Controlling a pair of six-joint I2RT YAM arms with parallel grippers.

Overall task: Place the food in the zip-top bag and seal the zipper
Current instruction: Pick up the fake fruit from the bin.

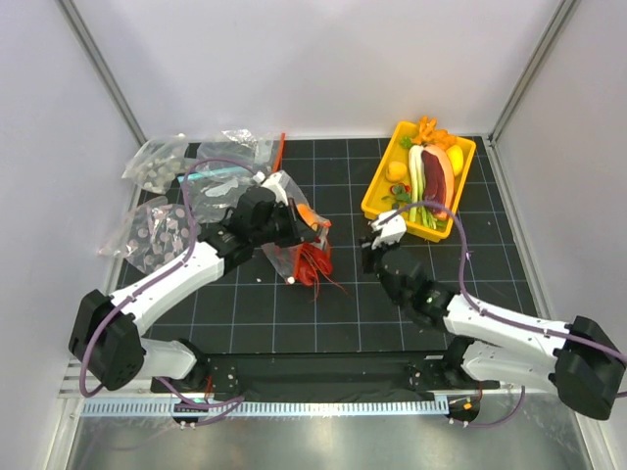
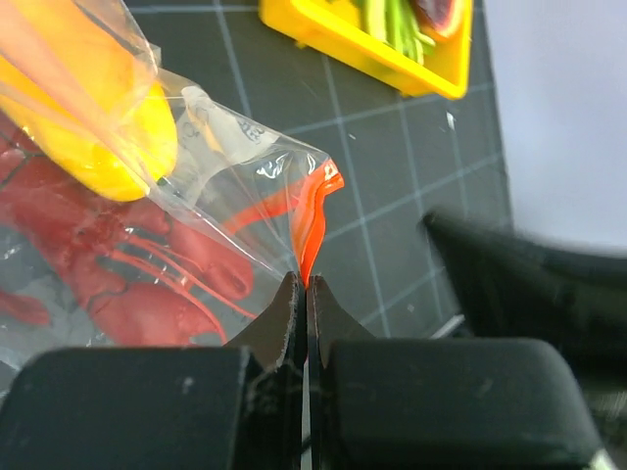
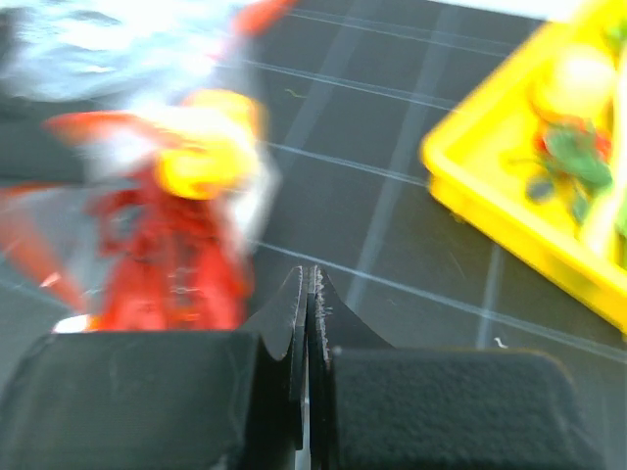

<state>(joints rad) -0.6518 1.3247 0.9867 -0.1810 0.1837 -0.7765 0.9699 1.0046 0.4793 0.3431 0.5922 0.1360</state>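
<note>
Loading looks to be the step in hand. The left tool (image 2: 305,289) is pressed together on the zipper (image 2: 312,220), pinching the red-orange strip at one end of the mouth of the zip-top bag (image 2: 225,147). In the top view the bag sits just off the middle of the desk (image 1: 294,304) toward 9 o'clock, partly lifted by the pinch. The lobster (image 2: 127,284) lies inside it at the low end, toward 6 o'clock, with a yellow piece (image 2: 98,108) above it behind the clear film.

Beyond the pinch the strip bows and its two layers seem slightly parted, so I judge the mouth only partly closed. How much of its length has mated I cannot tell.

The right tool (image 1: 377,235) is also pressed together and grips nothing. It hovers over bare desk between the bag and the yellow tray (image 1: 380,166), which stands toward 1 o'clock. Small rounded pieces lie in that tray, so whether loading is finished is uncertain.

The next move probably calls for opening the right tool and going to the yellow tray for more food, while the left tool keeps holding the bag. The strip should stay flat between the pads, not folded.
</note>
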